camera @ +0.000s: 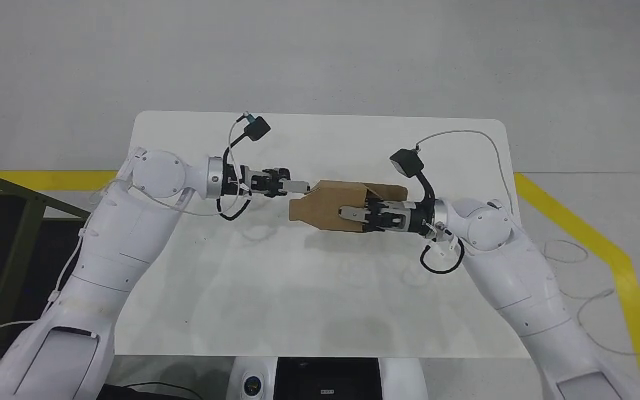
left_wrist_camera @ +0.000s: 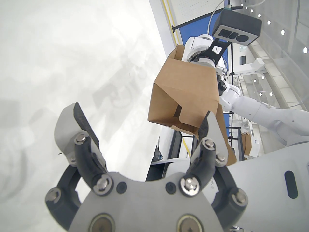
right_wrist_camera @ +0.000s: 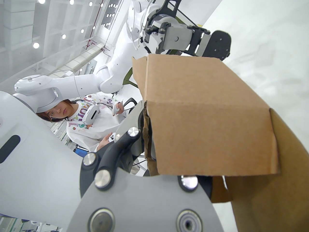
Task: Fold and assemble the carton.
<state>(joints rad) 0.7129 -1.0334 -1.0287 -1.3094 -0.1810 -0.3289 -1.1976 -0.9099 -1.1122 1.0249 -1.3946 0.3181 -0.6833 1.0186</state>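
Observation:
A brown carton [camera: 335, 203] is partly formed into an open-ended box over the middle of the white table. My right gripper [camera: 352, 213] is shut on one of its side walls, with one finger [right_wrist_camera: 130, 127] outside the wall and the other hidden behind the cardboard [right_wrist_camera: 205, 121]. My left gripper [camera: 301, 186] is at the carton's far end, open, with nothing between its fingers. In the left wrist view, one open finger [left_wrist_camera: 208, 127] overlaps the corner of the carton [left_wrist_camera: 183, 95], whose end flaps are not folded in.
The white table [camera: 200, 300] has bare surface on all sides of the carton. A thin cable [camera: 470, 135] loops above the right arm near the table's far right corner. Yellow floor tape [camera: 575, 225] runs past the table's right edge.

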